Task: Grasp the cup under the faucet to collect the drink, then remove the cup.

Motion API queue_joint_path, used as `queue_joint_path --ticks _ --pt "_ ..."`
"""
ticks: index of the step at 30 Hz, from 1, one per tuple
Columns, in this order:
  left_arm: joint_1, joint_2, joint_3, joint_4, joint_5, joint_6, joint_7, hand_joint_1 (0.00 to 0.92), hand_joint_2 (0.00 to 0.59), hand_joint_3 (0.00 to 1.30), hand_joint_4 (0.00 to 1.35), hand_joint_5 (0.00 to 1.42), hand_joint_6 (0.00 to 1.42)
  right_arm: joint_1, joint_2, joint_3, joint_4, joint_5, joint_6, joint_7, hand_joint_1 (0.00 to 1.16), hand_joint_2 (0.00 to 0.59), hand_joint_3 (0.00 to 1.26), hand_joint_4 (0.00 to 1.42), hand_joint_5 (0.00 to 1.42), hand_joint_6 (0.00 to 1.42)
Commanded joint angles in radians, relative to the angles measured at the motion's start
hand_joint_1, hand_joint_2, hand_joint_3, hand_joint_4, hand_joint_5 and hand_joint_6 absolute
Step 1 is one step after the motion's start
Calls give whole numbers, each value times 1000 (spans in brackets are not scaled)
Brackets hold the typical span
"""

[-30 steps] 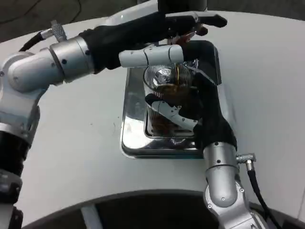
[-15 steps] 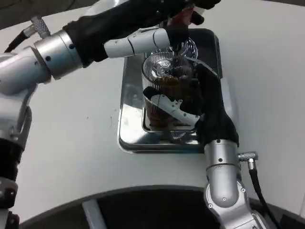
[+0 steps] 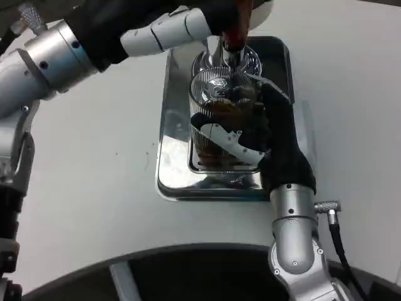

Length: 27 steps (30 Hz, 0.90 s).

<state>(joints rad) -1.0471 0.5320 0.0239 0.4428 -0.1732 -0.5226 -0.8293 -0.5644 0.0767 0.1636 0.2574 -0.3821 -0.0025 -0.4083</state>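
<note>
The cup point(image 3: 220, 119), ribbed clear glass with brown drink inside, is held up above the shiny drip tray point(image 3: 172, 169) on the white table point(image 3: 94, 188), directly under the faucet point(image 3: 227, 47). The right hand point(image 3: 263, 135) wraps its fingers point(image 3: 222, 137) around the cup wall. The left hand point(image 3: 188, 25) is up at the red tap handle point(image 3: 237, 28); whether its fingers close on the handle I cannot tell. If the cup leaves while drink possibly flows, it will spill onto the tray. A tilted or loose grasp on the smooth glass may slop the drink.
</note>
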Motion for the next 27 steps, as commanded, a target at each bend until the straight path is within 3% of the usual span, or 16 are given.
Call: queue_joint_path --ticks 1,12,27 --pt "39 14 18 -62 -32 22 -7 0 106 189 169 259 215 43 15 -5 2 2 12 -10 815 225 578 627 655 545" --pt "170 58 91 -240 -97 96 -3 0 106 209 191 277 238 62 14 -8 -27 -5 8 -27 827 211 614 670 722 608" --pt "477 128 236 -455 -178 186 8 0 117 228 229 288 268 111 14 1 -115 -18 3 -34 841 191 678 774 868 795"
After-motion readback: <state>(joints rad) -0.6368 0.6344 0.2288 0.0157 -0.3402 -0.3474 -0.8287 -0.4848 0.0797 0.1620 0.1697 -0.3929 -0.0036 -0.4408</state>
